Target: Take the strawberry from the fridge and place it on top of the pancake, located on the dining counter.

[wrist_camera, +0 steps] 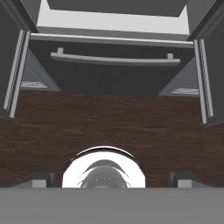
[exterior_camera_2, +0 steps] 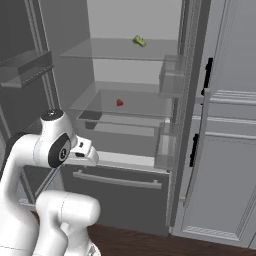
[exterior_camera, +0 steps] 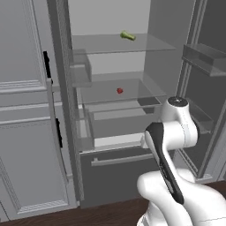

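From the left base view, the fridge (exterior_camera: 132,110) stands with both doors swung wide, and the strawberry (exterior_camera: 119,91) sits on the middle glass shelf, roughly at the centre, a little toward the front. A small green item (exterior_camera: 128,35) lies on the shelf above it, its long axis running left to right and slightly tilted. The strawberry is too small and round for me to say which way it points. The white arm (exterior_camera: 174,132) is folded up in the near right, well below and in front of the berry.

From the right base view, the strawberry (exterior_camera_2: 119,102) is on that same middle shelf, left of centre, with the green item (exterior_camera_2: 139,41) higher up and to its right. The bottom drawer (exterior_camera_2: 117,187) with its long bar handle is shut beneath. The arm's upper joints (exterior_camera_2: 57,145) sit near and low on the left, well apart from the fruit.

In the hand view, the gripper (wrist_camera: 112,180) looks down at the dark wooden floor (wrist_camera: 109,122) in front of the fridge's bottom drawer (wrist_camera: 111,74). Its two fingertips (wrist_camera: 41,179) stand far apart with nothing between them. The berry is on a shelf well above this.

I can read no writing or labels anywhere.
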### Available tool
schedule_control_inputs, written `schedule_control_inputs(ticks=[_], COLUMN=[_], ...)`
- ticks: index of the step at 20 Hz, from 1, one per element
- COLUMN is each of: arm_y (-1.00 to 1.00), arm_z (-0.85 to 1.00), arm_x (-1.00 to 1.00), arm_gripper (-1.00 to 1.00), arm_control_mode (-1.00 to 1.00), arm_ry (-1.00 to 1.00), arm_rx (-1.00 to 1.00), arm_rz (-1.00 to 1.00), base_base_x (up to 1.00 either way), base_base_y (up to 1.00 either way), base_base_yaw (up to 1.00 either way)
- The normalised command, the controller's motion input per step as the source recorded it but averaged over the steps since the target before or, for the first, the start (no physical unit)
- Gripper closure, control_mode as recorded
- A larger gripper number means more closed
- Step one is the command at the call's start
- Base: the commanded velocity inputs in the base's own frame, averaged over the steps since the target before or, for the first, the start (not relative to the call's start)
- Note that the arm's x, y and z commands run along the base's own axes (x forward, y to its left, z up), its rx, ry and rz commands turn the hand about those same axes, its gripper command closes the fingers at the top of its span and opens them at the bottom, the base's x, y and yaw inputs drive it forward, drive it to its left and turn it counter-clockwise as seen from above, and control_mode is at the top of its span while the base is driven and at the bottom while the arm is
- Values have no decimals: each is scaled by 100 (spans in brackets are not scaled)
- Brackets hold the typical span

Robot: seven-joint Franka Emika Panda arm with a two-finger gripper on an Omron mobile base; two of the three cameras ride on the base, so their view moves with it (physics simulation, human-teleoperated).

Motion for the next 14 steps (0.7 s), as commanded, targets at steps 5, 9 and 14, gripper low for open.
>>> schedule_control_inputs(ticks=[5,9,14], arm_y=[0,0,0], arm_z=[0,0,0], arm_x=[0,0,0], arm_gripper=[-100,-100,-100], arm_control_mode=[100,100,100], arm_ry=[0,0,0], arm_rx=[0,0,0], arm_rz=[0,0,0], base_base_x=[46,48,49], base_base_y=[0,0,0], base_base_yaw=[0,0,0])
